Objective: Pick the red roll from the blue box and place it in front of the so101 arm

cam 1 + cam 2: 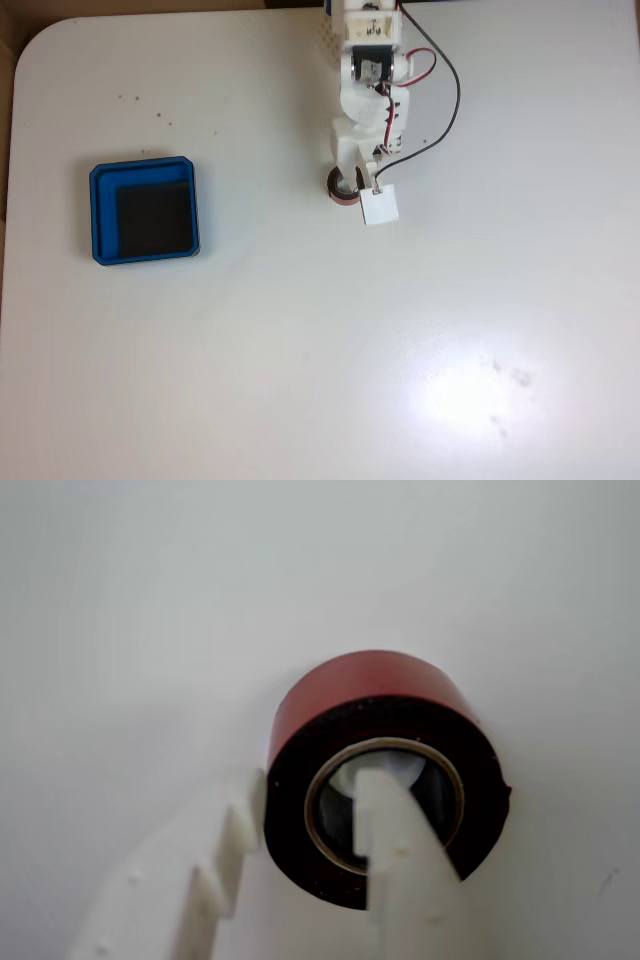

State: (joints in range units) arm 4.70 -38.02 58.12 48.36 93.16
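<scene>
Gripper (305, 865) straddles the red roll's (385, 715) wall, one finger (400, 840) through the hollow core, roll on the table (300, 350) just before the so101 arm (368, 90), well clear of the blue box (100, 215); looks light, stiff, slick-banded, so wall-pinch seems right.

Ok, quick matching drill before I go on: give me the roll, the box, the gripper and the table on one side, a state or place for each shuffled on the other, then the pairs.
Things:
1. red roll
2. blue box
3. gripper
4. table

States:
A. white, with a bright glare patch, lower right in the overhead view
B. nothing lying on its black floor
C. one finger through the hollow core, one outside the wall
D. on the table by the arm, away from the box

Pairs: 1-D, 2-B, 3-C, 4-A
</scene>
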